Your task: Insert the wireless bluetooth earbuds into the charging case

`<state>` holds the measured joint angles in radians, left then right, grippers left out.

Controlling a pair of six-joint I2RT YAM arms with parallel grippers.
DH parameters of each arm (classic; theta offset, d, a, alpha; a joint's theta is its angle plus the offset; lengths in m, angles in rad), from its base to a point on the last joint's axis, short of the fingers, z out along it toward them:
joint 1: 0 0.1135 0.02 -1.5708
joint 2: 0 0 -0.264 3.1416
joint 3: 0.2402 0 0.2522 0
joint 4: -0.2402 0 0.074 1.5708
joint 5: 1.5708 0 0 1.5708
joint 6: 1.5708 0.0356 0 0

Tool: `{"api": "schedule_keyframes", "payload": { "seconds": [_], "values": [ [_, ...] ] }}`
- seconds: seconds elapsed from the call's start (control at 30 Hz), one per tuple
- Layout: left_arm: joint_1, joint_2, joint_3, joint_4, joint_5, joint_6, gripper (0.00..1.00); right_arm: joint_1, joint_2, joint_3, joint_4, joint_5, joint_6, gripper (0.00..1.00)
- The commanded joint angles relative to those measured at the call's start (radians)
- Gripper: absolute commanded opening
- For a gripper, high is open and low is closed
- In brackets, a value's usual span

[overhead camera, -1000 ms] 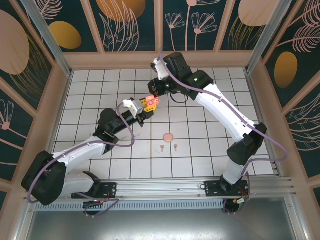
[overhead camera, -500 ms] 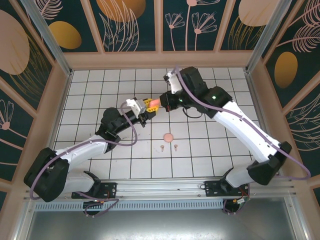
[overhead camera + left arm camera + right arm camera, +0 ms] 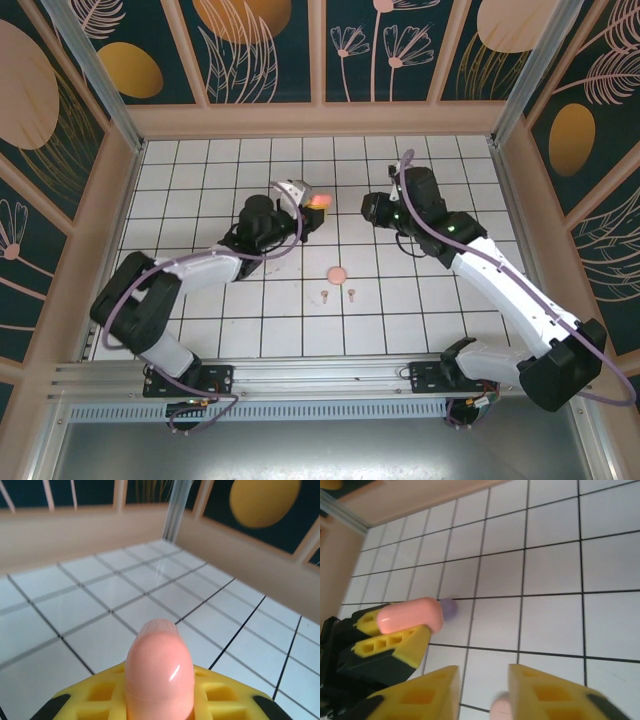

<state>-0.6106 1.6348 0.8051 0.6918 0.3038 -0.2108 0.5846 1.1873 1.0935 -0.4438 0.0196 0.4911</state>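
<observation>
1. From the top view, the left gripper (image 3: 308, 209) was seen stretched over the middle of the tiled floor (image 3: 200, 170). It was closed on a pink case (image 3: 319, 203) that stuck out past its tips.
2. In the same view the right gripper (image 3: 368, 208) was found just to the right of that case, facing it but apart from it.
3. Two tiny stemmed earbuds were made out from above on the tiles nearer to the arm bases: the first earbud (image 3: 323, 295) and the second earbud (image 3: 352, 293). They lay side by side, near each other but not touching, and well apart from both pairs of jaws.
4. A round pink puck (image 3: 337, 273) was seen just beyond them, between the earbuds and the grippers.
5. The grip was given from close by the left wrist view: the case rose, rounded, from between the yellow fingers (image 3: 225, 697), which were pressed against its sides.
6. In the right wrist view the right jaws were shown parted, with bare tile between them and nothing clamped. A pale pink blur (image 3: 499, 711) was noticed at the bottom edge between the fingers; what it was could not be told.
7. In that view a small lilac thing (image 3: 449, 608) was also seen on the floor, just beside the end of the held case. Whether it touched the case could not be decided.
</observation>
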Motion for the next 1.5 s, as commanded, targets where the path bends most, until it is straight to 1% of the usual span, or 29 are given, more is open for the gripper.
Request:
{"api": "schedule_keyframes", "payload": {
  "seconds": [0.0, 0.03, 0.1, 0.17, 0.23, 0.33, 0.5, 0.53, 0.57, 0.77, 0.8, 0.9, 0.97, 1.1, 1.27, 1.37, 1.47],
  "values": [
    [0.003, 0.088, 0.082, -0.122, -0.013, -0.103, 0.02, -0.003, 0.006, -0.051, 0.105, 0.067, 0.035, 0.42],
    [0.003, 0.134, 0.110, -0.145, -0.003, -0.118, 0.03, -0.003, 0.014, -0.066, 0.113, 0.074, 0.039, 0.46],
    [0.003, 0.200, 0.160, -0.178, 0.018, -0.143, 0.07, -0.003, 0.026, -0.089, 0.124, 0.083, 0.044, 0.48],
    [0.004, 0.260, 0.212, -0.185, 0.044, -0.169, 0.08, -0.003, 0.030, -0.112, 0.138, 0.084, 0.050, 0.50],
    [0.003, 0.312, 0.256, -0.195, 0.071, -0.196, 0.11, -0.003, 0.038, -0.130, 0.143, 0.085, 0.053, 0.51],
    [0.003, 0.394, 0.330, -0.235, 0.115, -0.229, 0.13, -0.003, 0.050, -0.144, 0.143, 0.082, 0.055, 0.51],
    [0.005, 0.479, 0.383, -0.271, 0.138, -0.264, 0.20, -0.002, 0.058, -0.158, 0.141, 0.080, 0.051, 0.52],
    [0.005, 0.490, 0.387, -0.277, 0.136, -0.269, 0.22, -0.002, 0.060, -0.161, 0.139, 0.079, 0.047, 0.52],
    [0.005, 0.497, 0.391, -0.285, 0.132, -0.271, 0.24, -0.001, 0.061, -0.163, 0.136, 0.079, 0.046, 0.55],
    [0.014, 0.521, 0.414, -0.349, 0.095, -0.254, 0.45, 0.012, 0.075, -0.168, 0.108, 0.084, 0.043, 0.62],
    [0.018, 0.516, 0.414, -0.361, 0.087, -0.246, 0.47, 0.019, 0.079, -0.167, 0.099, 0.089, 0.042, 0.65],
    [0.036, 0.483, 0.410, -0.386, 0.065, -0.223, 0.57, 0.048, 0.090, -0.162, 0.070, 0.108, 0.038, 0.67],
    [0.049, 0.451, 0.403, -0.401, 0.048, -0.207, 0.61, 0.070, 0.099, -0.161, 0.052, 0.122, 0.038, 0.67],
    [0.085, 0.360, 0.375, -0.416, 0.035, -0.188, 0.63, 0.123, 0.125, -0.159, 0.004, 0.161, 0.050, 0.67],
    [0.109, 0.187, 0.311, -0.367, 0.009, -0.184, 0.64, 0.186, 0.211, -0.139, -0.048, 0.177, 0.060, 0.68],
    [0.118, 0.087, 0.284, -0.356, -0.032, -0.175, 0.64, 0.215, 0.281, -0.126, -0.050, 0.156, 0.040, 0.68],
    [0.127, -0.026, 0.254, -0.351, -0.098, -0.161, 0.64, 0.229, 0.354, -0.100, -0.066, 0.140, 0.044, 0.69]
  ]
}}
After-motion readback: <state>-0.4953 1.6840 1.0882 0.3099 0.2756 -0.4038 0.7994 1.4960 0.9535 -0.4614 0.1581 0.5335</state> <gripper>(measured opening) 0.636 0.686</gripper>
